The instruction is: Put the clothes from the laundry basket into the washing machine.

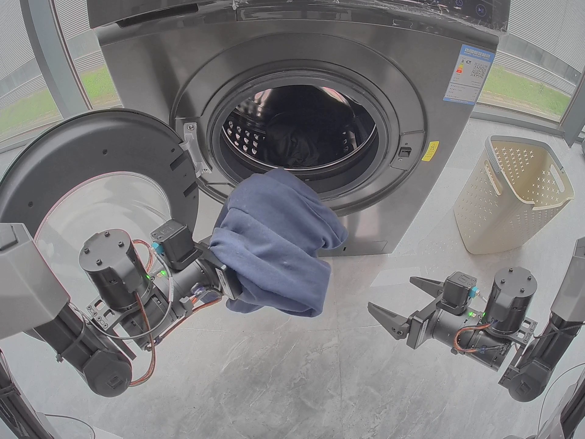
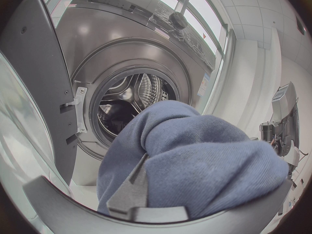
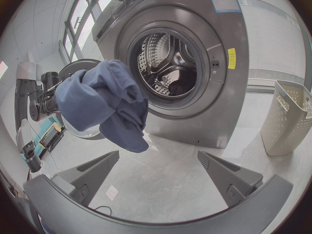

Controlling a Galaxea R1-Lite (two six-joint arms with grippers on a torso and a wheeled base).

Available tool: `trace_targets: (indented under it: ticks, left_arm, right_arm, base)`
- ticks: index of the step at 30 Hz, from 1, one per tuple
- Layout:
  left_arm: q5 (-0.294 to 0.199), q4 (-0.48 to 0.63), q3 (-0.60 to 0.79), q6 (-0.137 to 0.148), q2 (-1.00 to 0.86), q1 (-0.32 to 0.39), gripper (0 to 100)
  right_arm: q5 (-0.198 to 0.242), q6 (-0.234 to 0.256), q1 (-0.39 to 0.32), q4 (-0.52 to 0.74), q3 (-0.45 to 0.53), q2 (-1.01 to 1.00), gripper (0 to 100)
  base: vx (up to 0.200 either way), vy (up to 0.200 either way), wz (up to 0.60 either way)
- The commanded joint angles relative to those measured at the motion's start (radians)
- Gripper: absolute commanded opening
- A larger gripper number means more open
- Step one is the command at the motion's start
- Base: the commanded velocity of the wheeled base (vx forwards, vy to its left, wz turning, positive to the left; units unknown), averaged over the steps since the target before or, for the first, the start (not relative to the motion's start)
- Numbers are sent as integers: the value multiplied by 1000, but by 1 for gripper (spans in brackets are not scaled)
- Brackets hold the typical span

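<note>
A blue garment (image 1: 274, 245) hangs bunched in front of the washing machine (image 1: 292, 56), just below the open drum mouth (image 1: 298, 132). My left gripper (image 1: 234, 275) is shut on the blue garment (image 2: 201, 156), whose cloth covers most of the fingers (image 2: 133, 186). Dark clothes (image 1: 292, 141) lie inside the drum (image 3: 175, 82). My right gripper (image 1: 396, 303) hovers open over the floor to the right, nothing between its fingers (image 3: 94, 173). The blue garment (image 3: 104, 101) shows off to one side in the right wrist view. The cream laundry basket (image 1: 518, 196) stands tilted at the machine's right.
The round machine door (image 1: 91, 172) is swung open to the left, close behind my left arm. Grey tiled floor (image 1: 317, 373) lies open between the arms. Windows stand behind the machine.
</note>
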Motion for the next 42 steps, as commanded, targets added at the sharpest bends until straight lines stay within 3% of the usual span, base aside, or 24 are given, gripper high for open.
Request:
trace_targets:
  ticks: [1,24,42]
  left_arm:
    - [-9,0,26,0,-15,-11,0]
    - [-5,-1,42,22,18,-32,0]
    - [-2,-3,45,26,31,-48,0]
  right_arm:
    - [-3,4,-13,1,8,-26,100]
    - [-2,9,-18,1,6,-17,100]
    - [-3,9,-12,1,8,-17,100]
  base:
    - [0,0,0]
    - [43,0,0]
    - [133,0,0]
